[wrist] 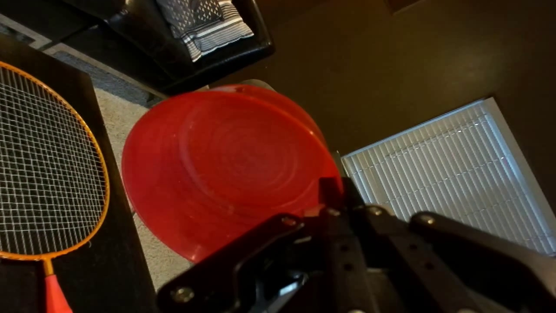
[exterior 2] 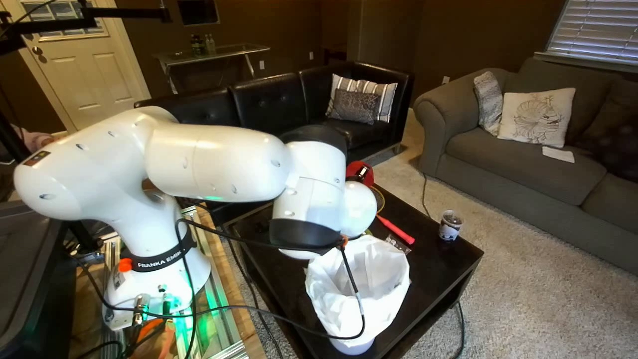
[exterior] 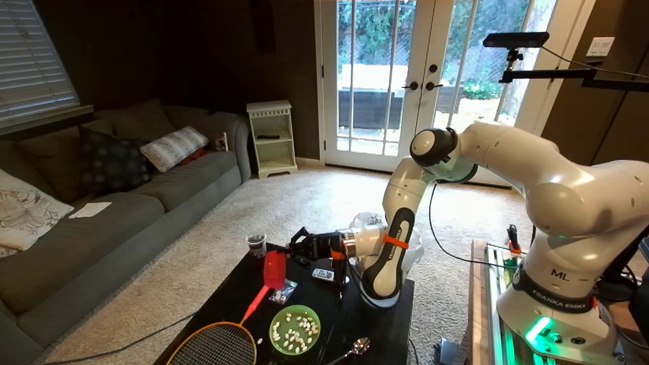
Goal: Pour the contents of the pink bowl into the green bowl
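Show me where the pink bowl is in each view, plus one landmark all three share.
In an exterior view: pink bowl, below and left of centre.
In an exterior view: pink bowl, small, just right of centre, partly covered.
Wrist view: pink bowl, large, slightly left of centre.
Shared landmark: the racket, partly shown in each.

Pink bowl (wrist: 243, 165) red; green bowl (exterior: 295, 308) bright green; contents (exterior: 296, 338) pale; racket rim (wrist: 107, 193) orange.

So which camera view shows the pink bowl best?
The wrist view: there the pink bowl is large, nearly whole, with faint rings visible. Both exterior views show it much smaller, as a narrow bowl or a partly hidden bowl.
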### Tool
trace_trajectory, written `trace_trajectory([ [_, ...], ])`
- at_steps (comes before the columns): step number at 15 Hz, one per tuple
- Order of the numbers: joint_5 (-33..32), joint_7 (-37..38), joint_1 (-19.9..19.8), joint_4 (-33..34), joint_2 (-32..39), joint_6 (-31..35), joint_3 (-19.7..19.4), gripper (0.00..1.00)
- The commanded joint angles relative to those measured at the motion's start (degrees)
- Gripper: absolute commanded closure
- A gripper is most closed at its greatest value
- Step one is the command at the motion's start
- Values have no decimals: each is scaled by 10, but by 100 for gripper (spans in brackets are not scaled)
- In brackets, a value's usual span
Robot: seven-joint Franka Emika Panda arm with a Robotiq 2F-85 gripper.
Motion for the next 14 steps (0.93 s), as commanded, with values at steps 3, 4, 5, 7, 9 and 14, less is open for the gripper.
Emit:
trace_trajectory([
  [3,-23,23,-5,-10,-1,14,1,99],
  [4,-23,24,-3,-10,-1,14,-1,99],
  [5,-23,24,3,-8,-1,14,-5,99],
  [7,-17,19,22,-4,0,15,-19,99],
  [9,-10,7,50,-1,0,16,-37,99],
  [14,75,-48,194,-17,-58,1,-128,99],
])
